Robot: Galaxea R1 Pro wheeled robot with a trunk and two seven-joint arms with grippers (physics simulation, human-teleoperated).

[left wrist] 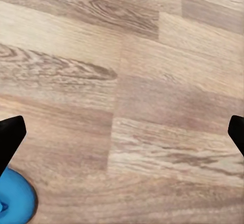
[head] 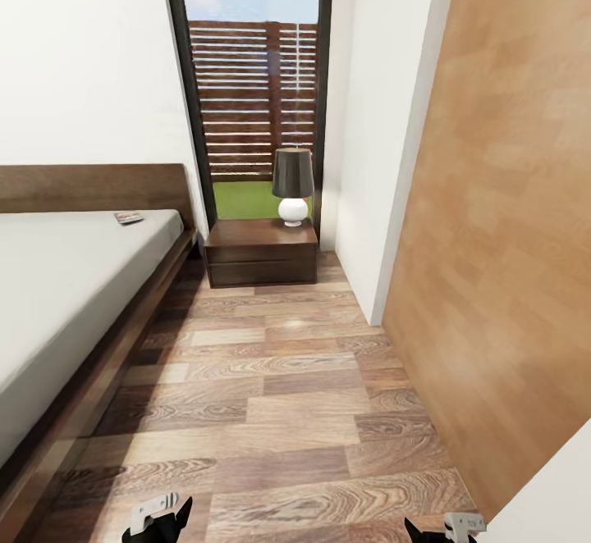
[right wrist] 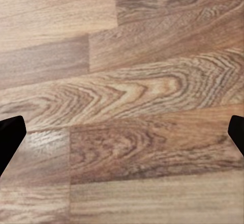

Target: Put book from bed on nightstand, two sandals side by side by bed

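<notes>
The bed (head: 74, 280) with its pale mattress and dark wooden frame runs along the left. The book (head: 128, 217) lies small and thin on the mattress near the headboard. The nightstand (head: 261, 249) stands past the bed's head, under a tall window, bearing a black-shaded lamp (head: 293, 185). My left gripper (head: 158, 524) and right gripper (head: 443, 531) hang low over the floor, far from the book. Both are open, fingers wide apart with only wood planks between them. A rounded end of a bright blue sandal (left wrist: 15, 198) lies on the floor beside one left finger (left wrist: 10, 140).
A wood-plank aisle (head: 271, 395) runs between the bed and a white wall corner (head: 369, 198) with a light wood panel (head: 501, 239) on the right. The dark-framed window (head: 250, 75) closes the far end.
</notes>
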